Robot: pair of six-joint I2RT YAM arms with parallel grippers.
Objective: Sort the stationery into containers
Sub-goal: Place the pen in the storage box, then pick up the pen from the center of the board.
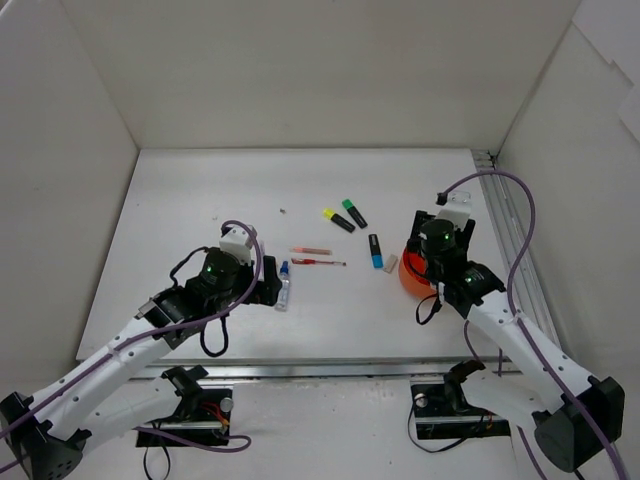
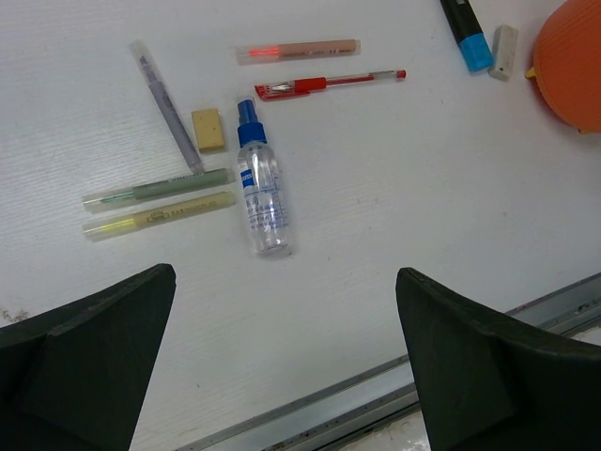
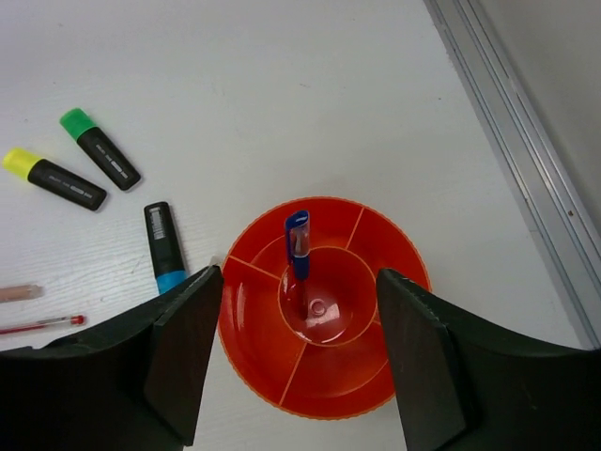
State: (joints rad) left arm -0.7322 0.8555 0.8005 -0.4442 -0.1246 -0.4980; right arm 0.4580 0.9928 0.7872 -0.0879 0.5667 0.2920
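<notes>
Now the right gripper (image 3: pixel 299 348) hangs right over the orange pot (image 3: pixel 338 387). Its two fingers are apart, one on each side of the pot, and they touch nothing. Between them, straight below, a blue pen (image 3: pixel 299 246) stands on end in the pot's round middle cup. It looks free of both fingers.

I think this step is letting the pen go. To do it well, the fingers should stay wide and the arm should go straight up. A sideways move could bump the pen's top or push the pot.

Just outside one finger, close to the pot, lies the blue-capped highlighter (image 3: pixel 163 246). It looks like the easiest thing to grab next. The green highlighter (image 3: pixel 99 147) and the yellow highlighter (image 3: pixel 53 178) lie farther out on that same side.

The left gripper (image 2: pixel 284 338) is wide open and holds nothing. A clear bottle (image 2: pixel 261 197) lies on the table just ahead of its fingers, with a red pen (image 2: pixel 324 85) farther on.
</notes>
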